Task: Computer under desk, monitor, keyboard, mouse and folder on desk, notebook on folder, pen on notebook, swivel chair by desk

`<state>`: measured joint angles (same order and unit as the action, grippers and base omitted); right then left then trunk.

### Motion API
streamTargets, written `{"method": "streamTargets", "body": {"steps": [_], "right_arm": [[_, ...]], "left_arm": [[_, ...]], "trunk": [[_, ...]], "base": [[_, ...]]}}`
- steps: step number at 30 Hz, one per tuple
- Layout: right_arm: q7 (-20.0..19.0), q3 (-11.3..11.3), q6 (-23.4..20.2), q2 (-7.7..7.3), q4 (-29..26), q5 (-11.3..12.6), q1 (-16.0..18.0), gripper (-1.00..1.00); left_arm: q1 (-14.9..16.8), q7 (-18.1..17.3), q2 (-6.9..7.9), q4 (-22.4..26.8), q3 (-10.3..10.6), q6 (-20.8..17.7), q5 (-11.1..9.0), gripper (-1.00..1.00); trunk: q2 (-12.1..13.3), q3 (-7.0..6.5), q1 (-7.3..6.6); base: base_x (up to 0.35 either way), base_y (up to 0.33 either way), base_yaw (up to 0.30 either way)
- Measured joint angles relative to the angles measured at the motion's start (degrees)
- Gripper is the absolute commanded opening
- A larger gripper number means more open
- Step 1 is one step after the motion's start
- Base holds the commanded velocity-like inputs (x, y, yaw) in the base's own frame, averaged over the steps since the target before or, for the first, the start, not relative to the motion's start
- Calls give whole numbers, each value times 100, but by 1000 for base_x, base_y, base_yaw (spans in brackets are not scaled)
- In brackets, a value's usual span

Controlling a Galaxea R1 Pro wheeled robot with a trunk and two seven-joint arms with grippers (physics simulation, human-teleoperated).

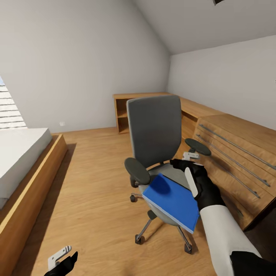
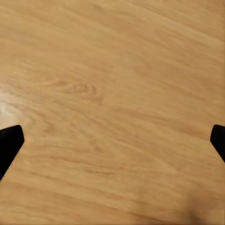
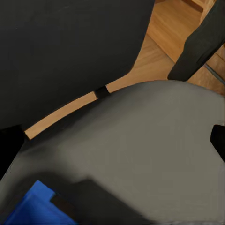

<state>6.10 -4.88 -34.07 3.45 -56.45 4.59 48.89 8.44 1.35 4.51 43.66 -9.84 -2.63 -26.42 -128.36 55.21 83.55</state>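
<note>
The grey swivel chair stands in the middle of the wooden floor, its back toward the far wall. The bright blue folder lies on its seat and juts past the front edge. My right gripper hovers open above the seat, behind the folder and beside the chair's right armrest. In the right wrist view, the right gripper looks down on the grey seat with a corner of the folder at the edge. My left gripper hangs low and open over bare floor.
A bed on a wooden frame runs along the left. A light wooden drawer unit lines the right wall close behind the chair, with an open shelf at the far end. Bare floor lies between bed and chair.
</note>
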Motion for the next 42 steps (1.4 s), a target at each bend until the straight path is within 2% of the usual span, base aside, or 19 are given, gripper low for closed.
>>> {"method": "streamTargets", "body": {"steps": [2,3,6,11,14,15,20,29,42], "right_arm": [[-2,-97,5,-30,-16,43,-49,100],[-11,-237,8,-67,-26,71,-95,100],[-22,-444,13,-98,-39,105,-165,100],[-40,-650,138,-117,-43,131,-392,100],[-34,-679,313,-106,-37,139,-453,100],[-21,-691,578,-104,-34,136,-498,100],[-2,-694,802,-104,-47,132,-622,100],[3,-694,883,-95,-37,140,-666,100],[-12,-693,916,-95,-35,145,-722,100]], "left_arm": [[0,0,-6,-3,5,0,1,100],[0,0,-12,-5,8,0,4,100],[0,0,-16,-7,11,0,8,100],[0,0,-32,-13,19,0,10,100],[0,0,-36,-16,22,0,11,100],[0,0,-38,-17,23,0,11,100],[1,-1,-39,-18,23,0,11,100],[1,0,-34,-18,23,0,11,100],[-1,-1,-30,-15,19,0,11,100]], "trunk": [[0,-1,0],[0,-1,0],[0,-2,0],[0,-2,0],[0,-2,0],[0,-2,0],[0,-2,0],[0,0,0],[0,1,0]], "base": [[0,145,-184],[0,91,-168],[0,59,-109],[0,20,-38],[0,3,-8],[0,0,-30],[0,0,-157],[0,0,-210],[0,84,-19]]}}
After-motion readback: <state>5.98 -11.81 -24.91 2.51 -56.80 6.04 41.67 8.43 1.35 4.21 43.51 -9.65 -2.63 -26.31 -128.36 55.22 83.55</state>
